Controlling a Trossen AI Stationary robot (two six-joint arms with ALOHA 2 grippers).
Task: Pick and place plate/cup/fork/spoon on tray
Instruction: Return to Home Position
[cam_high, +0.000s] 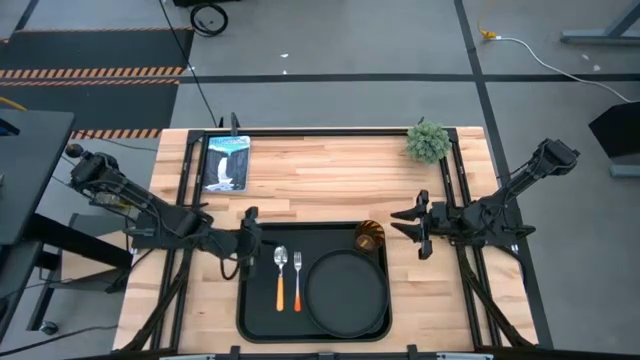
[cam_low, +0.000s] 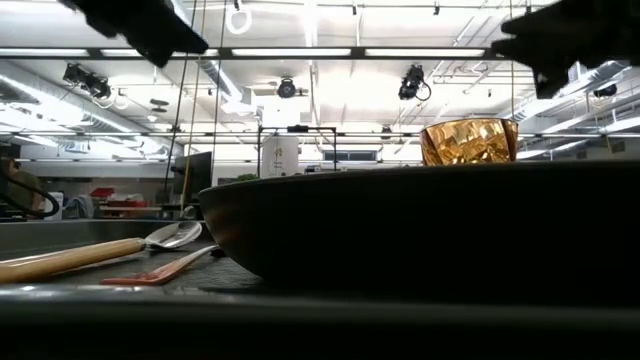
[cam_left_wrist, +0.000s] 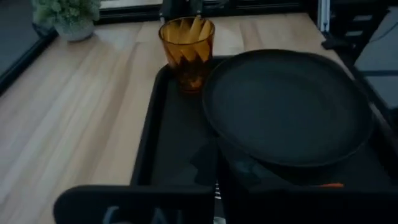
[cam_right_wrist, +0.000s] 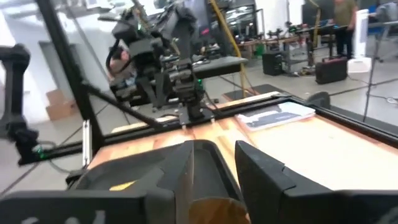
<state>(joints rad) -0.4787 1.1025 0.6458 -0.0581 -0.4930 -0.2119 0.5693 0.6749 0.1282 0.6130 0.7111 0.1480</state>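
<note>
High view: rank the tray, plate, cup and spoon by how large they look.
1. tray
2. plate
3. cup
4. spoon, long but thin.

High view looks straight down on the whole table. Low view sits level, near the plate (cam_low: 420, 225). Wrist views face each other across the tray (cam_left_wrist: 149, 143).

A matte black plate (cam_high: 347, 288) and tray (cam_high: 262, 322), a translucent amber cup (cam_high: 369, 237) and shiny metal-ended cutlery sit on a pale, smooth wooden table (cam_high: 330, 170).
</note>
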